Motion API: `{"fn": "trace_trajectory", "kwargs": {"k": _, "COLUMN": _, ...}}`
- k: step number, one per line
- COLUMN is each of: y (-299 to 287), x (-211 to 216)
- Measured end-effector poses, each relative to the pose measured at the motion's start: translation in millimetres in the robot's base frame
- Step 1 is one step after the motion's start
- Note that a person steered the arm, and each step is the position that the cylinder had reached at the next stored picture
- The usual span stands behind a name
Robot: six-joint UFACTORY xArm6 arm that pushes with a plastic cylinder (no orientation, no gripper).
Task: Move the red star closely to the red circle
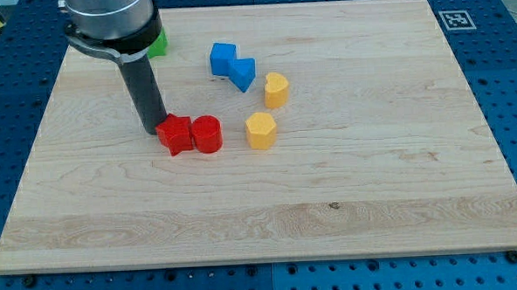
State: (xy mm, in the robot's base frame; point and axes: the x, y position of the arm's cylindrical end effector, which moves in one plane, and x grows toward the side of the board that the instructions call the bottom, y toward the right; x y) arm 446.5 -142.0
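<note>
The red star (pixel 176 135) lies left of the board's middle and touches the red circle (pixel 207 134) on its right side. My tip (pixel 154 130) is at the star's upper left edge, touching it or nearly so. The dark rod rises from there towards the view's top left.
A blue block (pixel 223 57) and a second blue block (pixel 243 73) sit together above the red pair. A yellow block (pixel 276 89) and another yellow block (pixel 260 130) lie to the right. A green block (pixel 158 46) is partly hidden behind the arm. The wooden board (pixel 374 184) has a marker (pixel 456 19) just outside its top right.
</note>
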Motion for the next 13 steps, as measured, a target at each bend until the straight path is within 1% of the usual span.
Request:
{"fn": "trace_trajectory", "kwargs": {"k": 1, "y": -28, "x": 10}}
{"fn": "trace_trajectory", "kwargs": {"k": 2, "y": -32, "x": 47}}
{"fn": "trace_trajectory", "kwargs": {"k": 3, "y": 20, "x": 63}}
{"fn": "trace_trajectory", "kwargs": {"k": 4, "y": 48, "x": 63}}
{"fn": "trace_trajectory", "kwargs": {"k": 6, "y": 30, "x": 60}}
{"fn": "trace_trajectory", "kwargs": {"k": 10, "y": 3, "x": 37}}
{"fn": "trace_trajectory", "kwargs": {"k": 12, "y": 3, "x": 37}}
{"fn": "trace_trajectory", "kwargs": {"k": 13, "y": 3, "x": 48}}
